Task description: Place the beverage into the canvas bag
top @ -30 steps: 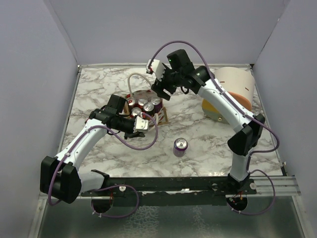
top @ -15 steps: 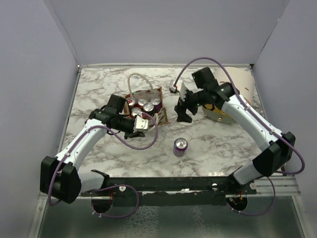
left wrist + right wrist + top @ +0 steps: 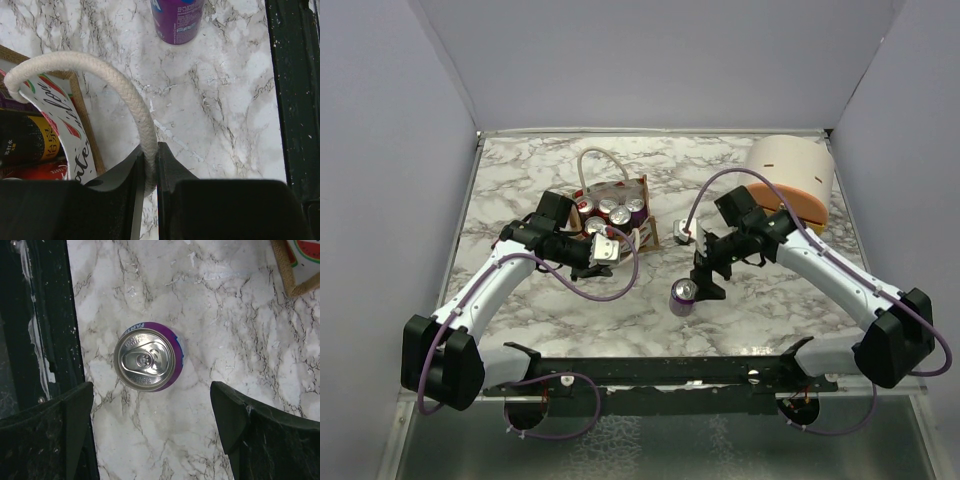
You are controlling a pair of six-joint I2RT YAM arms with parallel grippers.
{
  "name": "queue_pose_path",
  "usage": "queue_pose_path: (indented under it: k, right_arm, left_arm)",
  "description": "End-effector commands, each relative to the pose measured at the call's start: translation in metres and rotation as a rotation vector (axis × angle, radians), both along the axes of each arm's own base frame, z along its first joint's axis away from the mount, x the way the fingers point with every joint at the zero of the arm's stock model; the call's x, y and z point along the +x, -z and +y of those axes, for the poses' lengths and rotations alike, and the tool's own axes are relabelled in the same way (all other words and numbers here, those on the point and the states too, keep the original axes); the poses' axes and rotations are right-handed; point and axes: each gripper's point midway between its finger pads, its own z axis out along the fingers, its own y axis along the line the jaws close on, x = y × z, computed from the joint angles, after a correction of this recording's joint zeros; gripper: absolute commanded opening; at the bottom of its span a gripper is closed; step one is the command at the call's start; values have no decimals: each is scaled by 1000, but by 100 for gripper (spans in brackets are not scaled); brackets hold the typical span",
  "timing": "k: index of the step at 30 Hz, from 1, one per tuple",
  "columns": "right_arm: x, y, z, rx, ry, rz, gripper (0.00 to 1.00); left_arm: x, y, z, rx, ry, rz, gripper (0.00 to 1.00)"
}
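A purple beverage can (image 3: 683, 297) stands upright on the marble table; it also shows from above in the right wrist view (image 3: 148, 357) and in the left wrist view (image 3: 177, 20). The tan canvas bag (image 3: 613, 212) holds several cans; its white panel with lettering and watermelon slices shows in the left wrist view (image 3: 60, 130). My left gripper (image 3: 603, 252) is shut on the bag's near white rope handle (image 3: 107, 85). My right gripper (image 3: 705, 281) is open and empty, hovering just above and beside the can, fingers (image 3: 240, 425) wide apart.
A peach-and-yellow domed container (image 3: 792, 180) lies at the back right. The bag's other rope handle (image 3: 595, 160) loops behind it. The black rail (image 3: 670, 372) runs along the near table edge, close to the can.
My right arm has swung from above the bag down and toward the near side, ending over the purple can. The left gripper has kept hold of the rope handle.
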Motion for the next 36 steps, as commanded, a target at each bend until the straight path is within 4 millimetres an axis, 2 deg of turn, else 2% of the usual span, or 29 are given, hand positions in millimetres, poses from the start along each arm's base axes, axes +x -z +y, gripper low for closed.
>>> queue_pose_path:
  k: [1,10,19,25,30,36]
  right_arm:
    - [7,7,7,47,-41,-82,100]
    - [7,32,18,105,-56,-85,99]
    - [4,53,31,121,-95,-76,92]
    - [0,56,39,133,-117,-65,87]
    - [-1,51,41,146,-123,-65,74]
    - [4,36,45,164,-122,-90,50]
  left_arm:
    - [-12,0,-2,-27,18,45,15]
    - [-12,1,-1,-23,11,54,15]
    - [-10,3,0,-16,4,58,15]
    - [-10,3,0,-16,1,61,15]
    - [-10,4,0,-14,1,60,15]
    - [-9,6,0,-13,4,63,15]
